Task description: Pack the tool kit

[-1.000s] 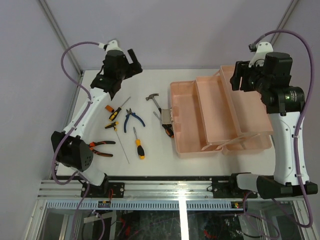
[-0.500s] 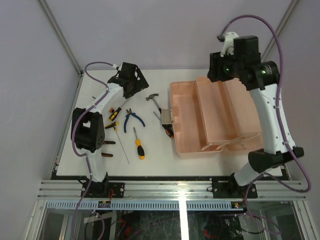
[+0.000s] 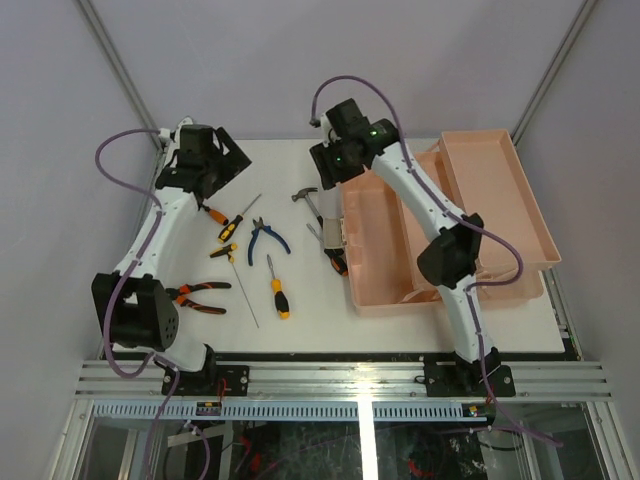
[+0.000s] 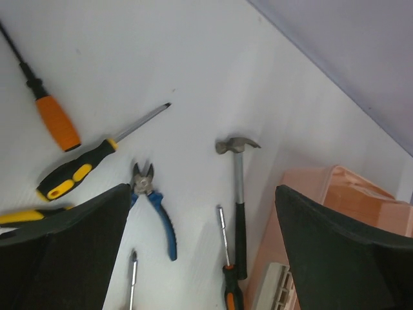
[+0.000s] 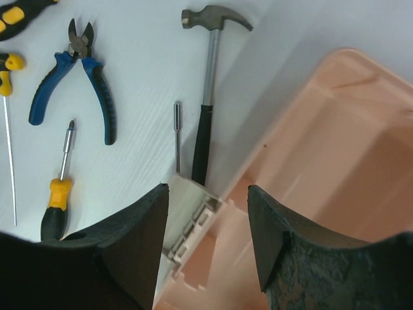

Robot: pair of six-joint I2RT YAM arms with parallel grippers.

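Near the toolbox [image 3: 392, 301] wall lies the hammer [image 3: 311, 202].

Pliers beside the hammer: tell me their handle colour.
Blue handles on the pliers; this shows best in the right wrist view.

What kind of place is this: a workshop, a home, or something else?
Probably a robot laboratory test cell: a white table closed in by grey walls, a left arm and right arm bolted to a metal rail, and a hammer and blue pliers beside a pink toolbox.
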